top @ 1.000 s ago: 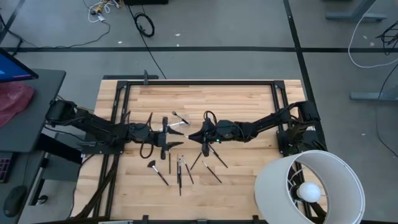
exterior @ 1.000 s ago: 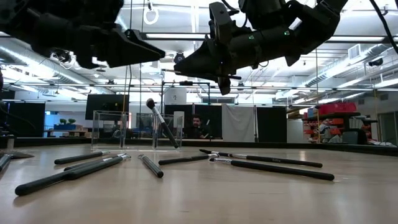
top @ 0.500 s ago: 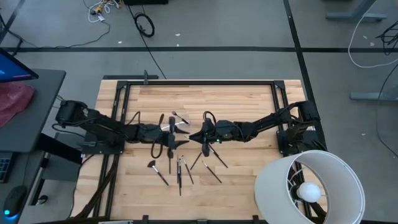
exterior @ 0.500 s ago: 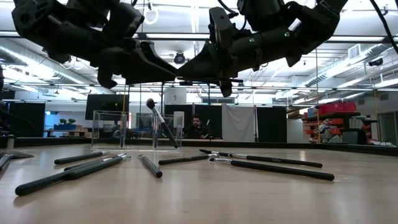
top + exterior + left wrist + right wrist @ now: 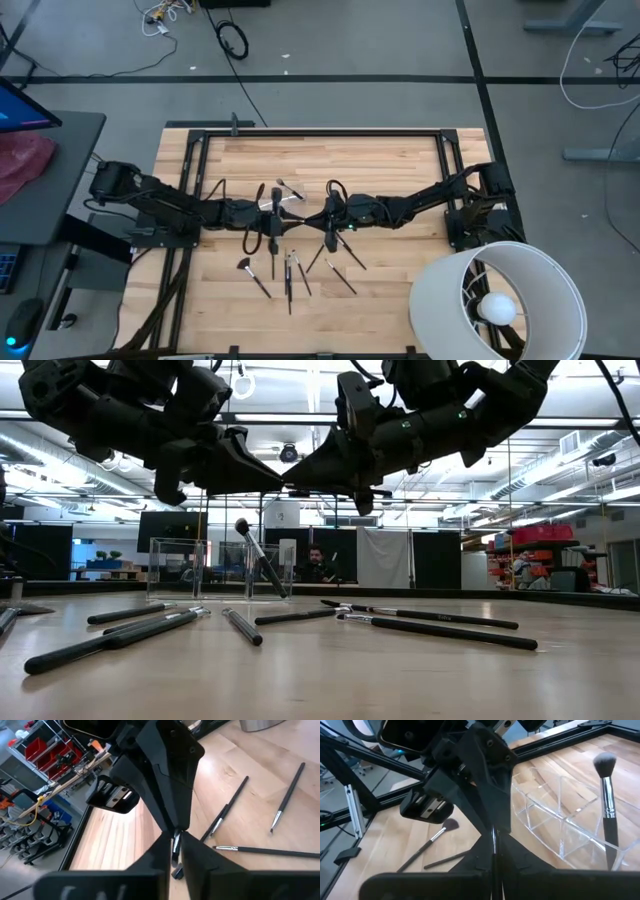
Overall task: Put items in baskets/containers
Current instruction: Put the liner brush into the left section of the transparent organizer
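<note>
Above the table's middle my left gripper point(image 5: 288, 220) and my right gripper point(image 5: 308, 218) meet tip to tip, both shut on one thin makeup brush point(image 5: 175, 842). They hang well above the wood in the low view. The clear plastic container point(image 5: 215, 570) stands just beyond them, with one fluffy-headed brush point(image 5: 606, 795) leaning inside it. Several dark-handled brushes point(image 5: 290, 272) lie flat on the wood toward the near edge. My left gripper pinches the brush at its silver ferrule point(image 5: 175, 842) between its two fingers, coming almost level from the table's left. The brush is clear of the table. My right gripper pinches the same brush on its thin dark handle point(image 5: 493, 837) between its two fingers, coming almost level from the table's right.
A big white lamp shade point(image 5: 497, 300) fills the near right corner. Loose brushes point(image 5: 440, 628) are scattered under and in front of the grippers. A black frame point(image 5: 320, 130) runs around the table top. A person point(image 5: 316, 563) sits in the room beyond.
My left gripper has gone toward the table's right and a little down, up to my right gripper's tip. Its spread fingers have then shut on the brush that my right gripper holds. My right gripper and the brush have kept still.
</note>
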You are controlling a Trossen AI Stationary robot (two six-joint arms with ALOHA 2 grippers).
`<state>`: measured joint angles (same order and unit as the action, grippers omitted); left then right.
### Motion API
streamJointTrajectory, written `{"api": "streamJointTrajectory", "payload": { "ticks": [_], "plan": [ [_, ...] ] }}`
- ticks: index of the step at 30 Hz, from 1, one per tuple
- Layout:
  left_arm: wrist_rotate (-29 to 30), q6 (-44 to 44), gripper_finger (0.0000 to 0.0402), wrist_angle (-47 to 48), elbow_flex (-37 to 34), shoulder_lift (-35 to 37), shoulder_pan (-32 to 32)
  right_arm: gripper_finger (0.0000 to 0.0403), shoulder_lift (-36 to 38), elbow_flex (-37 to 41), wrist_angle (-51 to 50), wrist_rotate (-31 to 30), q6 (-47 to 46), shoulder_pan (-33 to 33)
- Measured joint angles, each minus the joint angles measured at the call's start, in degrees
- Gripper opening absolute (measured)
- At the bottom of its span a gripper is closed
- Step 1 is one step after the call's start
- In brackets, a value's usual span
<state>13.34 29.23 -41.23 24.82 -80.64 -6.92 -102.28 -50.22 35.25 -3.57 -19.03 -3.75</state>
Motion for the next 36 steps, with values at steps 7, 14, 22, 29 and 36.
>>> {"api": "streamJointTrajectory", "payload": {
  "ticks": [7,14,22,29,36],
  "plan": [
    [-0.29,0.13,0.0018,0.08,-0.02,0.0,-0.04,0.0024,0.0,0.0,-0.08,0.06,0.86,0.0],
    [0.29,-0.03,0.0017,0.69,-0.02,0.02,-0.02,0.0092,0.0,0.0,0.12,-3.53,4.81,0.12],
    [11.4,2.88,0.0021,5.21,-0.02,1.44,-3.19,0.0174,0.11,0.0,-1.4,-6.2,10.85,0.55],
    [21.02,-0.77,0.0015,25.56,0.15,10.94,-5.94,0.0216,3.35,0.0,-6.48,-22.75,21.78,-0.46],
    [21.6,-12.96,0.0022,64.56,13.45,19.4,-7.85,0.0235,7.24,0.0,-10.44,-29.01,23.07,-2.24]
  ]
}}
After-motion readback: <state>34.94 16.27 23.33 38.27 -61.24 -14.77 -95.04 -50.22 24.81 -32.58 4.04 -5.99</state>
